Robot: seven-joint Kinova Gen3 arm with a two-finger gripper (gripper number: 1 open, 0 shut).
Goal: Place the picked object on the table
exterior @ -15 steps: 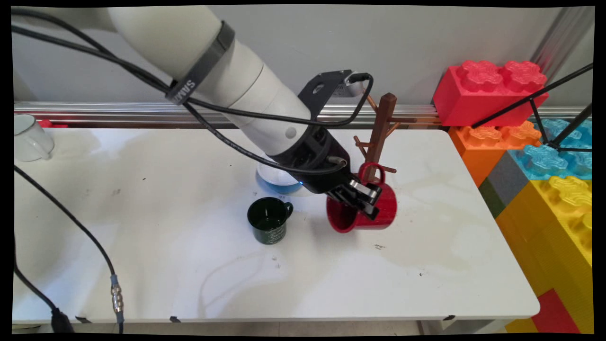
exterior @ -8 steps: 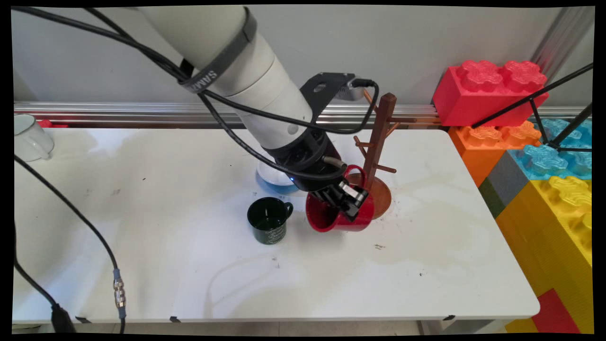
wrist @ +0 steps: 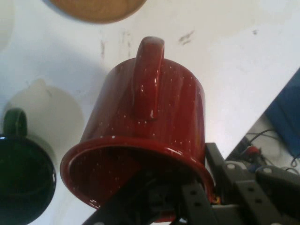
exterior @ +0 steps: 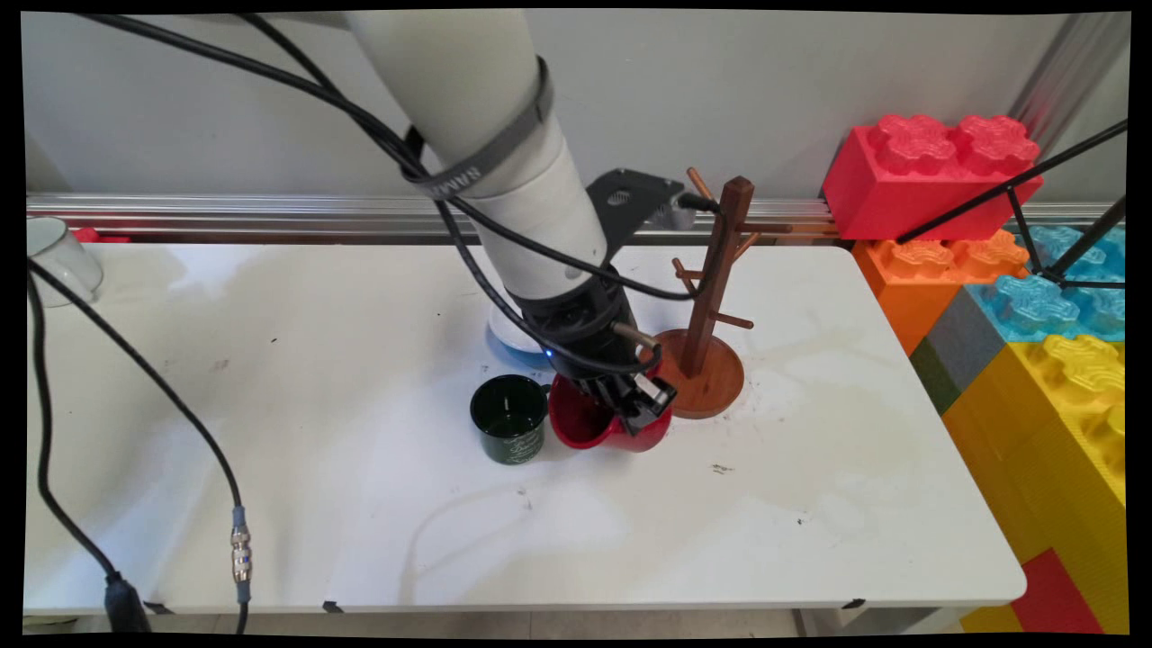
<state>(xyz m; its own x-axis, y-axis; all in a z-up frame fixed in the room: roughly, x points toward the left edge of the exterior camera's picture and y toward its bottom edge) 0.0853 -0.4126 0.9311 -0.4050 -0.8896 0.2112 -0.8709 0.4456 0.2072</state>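
Arm pose: the white arm comes down from the upper left and slants steeply toward the middle of the surface (exterior: pixel 315 378), black cables looped round it; its hand (exterior: pixel 641 407) points down and to the right.
Hand: pinching the rim of the red mug (exterior: pixel 598 423), one finger inside the mouth and one outside the wall, as the hand view shows with the rim (wrist: pixel 140 150) caught in the black linkage.
Red mug: tilted, mouth turned toward the arm, low over the surface between the green mug (exterior: pixel 509 418) and the round base of the mug tree (exterior: pixel 711 297); whether it touches the surface I cannot tell. In the hand view its handle (wrist: pixel 149 77) faces the camera.
Count, mugs: three — one red, one dark green standing upright just left of the red one, one white (exterior: pixel 56 261) at the far left edge, well apart.
Count, other things: one wooden mug tree with bare pegs; one white and blue bowl (exterior: pixel 513 337) behind the arm, partly hidden.
Beside the surface: big toy bricks (exterior: pixel 927 175) stacked at the right, red, orange, blue, yellow.
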